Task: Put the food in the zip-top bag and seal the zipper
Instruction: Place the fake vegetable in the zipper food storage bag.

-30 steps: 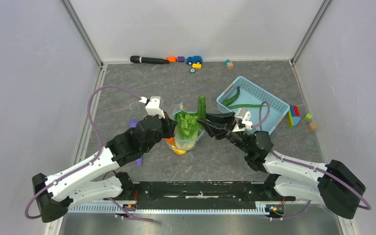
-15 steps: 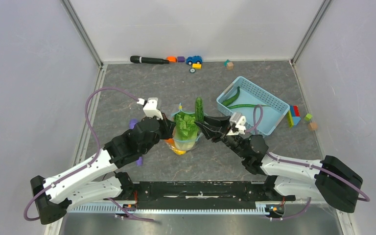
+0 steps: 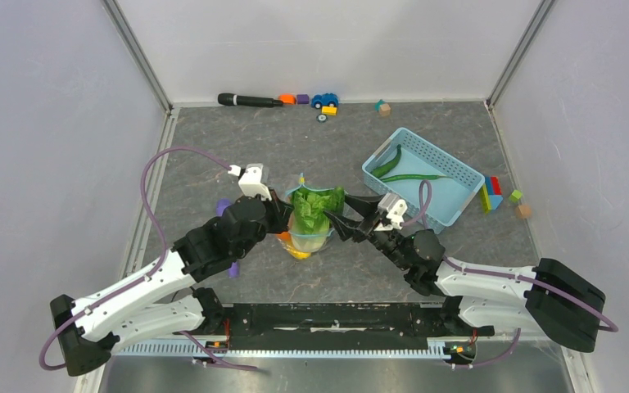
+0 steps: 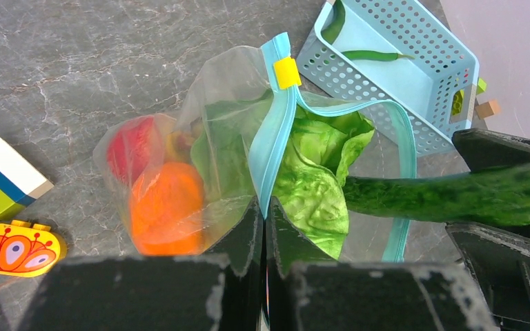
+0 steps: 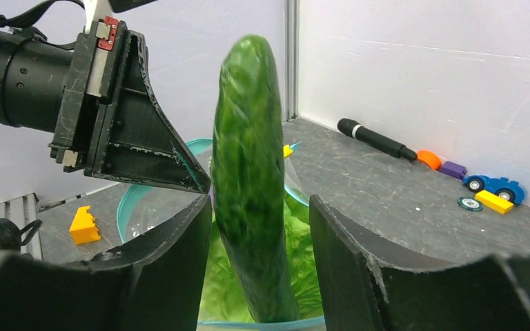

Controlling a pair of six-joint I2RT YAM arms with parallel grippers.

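the left pincer (image 4: 263, 207) is pinching the teal zipper (image 4: 274, 131) of the clear zip-top bag (image 4: 210, 138), its fingers pressed together on the strip. the bag is sitting on the grey counter (image 4: 76, 62), carrying an orange (image 4: 165, 210), a red fruit (image 4: 125, 148) and a leafy lettuce (image 4: 310, 183). the right pincer (image 5: 259, 207) is standing open around a dark green cucumber (image 5: 248, 138), with a gap showing on either side. the cucumber's lower end is resting in the bag's mouth against the lettuce. near the bag, a light-blue basket (image 3: 459, 196) is holding two long green pods (image 3: 414, 177).
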